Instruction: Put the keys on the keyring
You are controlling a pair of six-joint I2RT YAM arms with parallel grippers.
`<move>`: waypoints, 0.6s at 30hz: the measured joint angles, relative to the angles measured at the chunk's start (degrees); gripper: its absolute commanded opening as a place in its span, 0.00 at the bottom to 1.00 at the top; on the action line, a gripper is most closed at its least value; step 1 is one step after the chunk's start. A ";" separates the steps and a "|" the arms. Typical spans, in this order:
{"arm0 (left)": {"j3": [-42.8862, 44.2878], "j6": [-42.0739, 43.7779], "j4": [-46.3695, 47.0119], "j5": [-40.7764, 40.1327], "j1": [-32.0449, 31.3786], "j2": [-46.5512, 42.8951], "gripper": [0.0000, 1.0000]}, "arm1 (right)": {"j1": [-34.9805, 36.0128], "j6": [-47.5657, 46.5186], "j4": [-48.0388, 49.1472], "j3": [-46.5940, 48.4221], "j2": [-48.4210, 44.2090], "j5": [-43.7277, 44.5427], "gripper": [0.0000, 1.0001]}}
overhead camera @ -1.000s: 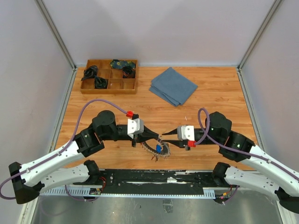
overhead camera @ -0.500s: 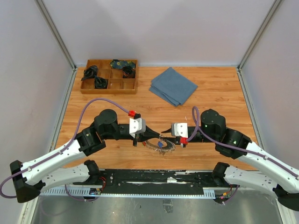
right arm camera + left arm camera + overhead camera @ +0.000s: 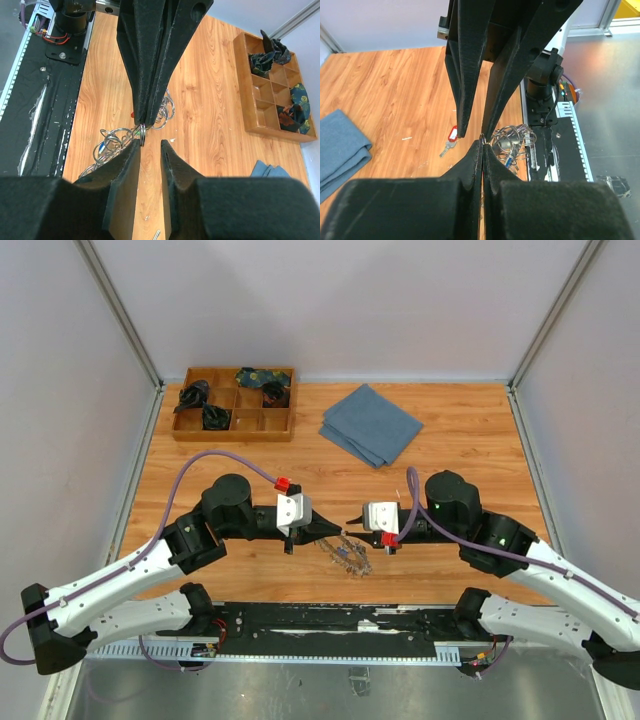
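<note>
The keyring (image 3: pixel 346 552) is a tangled bunch of silver rings and keys with a blue tag, hanging in the air from my left gripper. My left gripper (image 3: pixel 336 531) is shut on one small ring of it; its tips (image 3: pixel 481 138) pinch that ring, and the bunch (image 3: pixel 514 144) hangs just beyond. My right gripper (image 3: pixel 351 521) is open, tip to tip with the left one. In the right wrist view its fingers (image 3: pixel 134 150) stand apart either side of the pinched ring (image 3: pixel 142 133). A loose key with a red tag (image 3: pixel 451 135) lies on the wood beside the bunch.
A wooden compartment box (image 3: pixel 234 403) with dark items stands at the back left. A folded blue cloth (image 3: pixel 372 424) lies at the back centre. The black base rail (image 3: pixel 340 620) runs along the near edge.
My right gripper has moved left until it meets the left gripper's tips. The left gripper has stayed shut on the ring, and the bunch has shifted slightly right.
</note>
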 measured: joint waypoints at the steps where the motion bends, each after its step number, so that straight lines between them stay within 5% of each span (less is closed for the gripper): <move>1: 0.00 0.02 0.00 -0.02 0.00 0.00 0.01 | 0.00 -0.02 -0.15 0.15 0.33 -0.02 0.23; 12: 0.00 0.31 -0.09 0.44 0.00 0.68 0.01 | 0.00 0.02 -1.03 0.52 1.97 -1.07 0.19; 18: 0.00 0.50 -0.37 0.63 0.00 0.85 0.01 | 0.00 0.26 -1.38 1.07 2.40 -2.64 0.01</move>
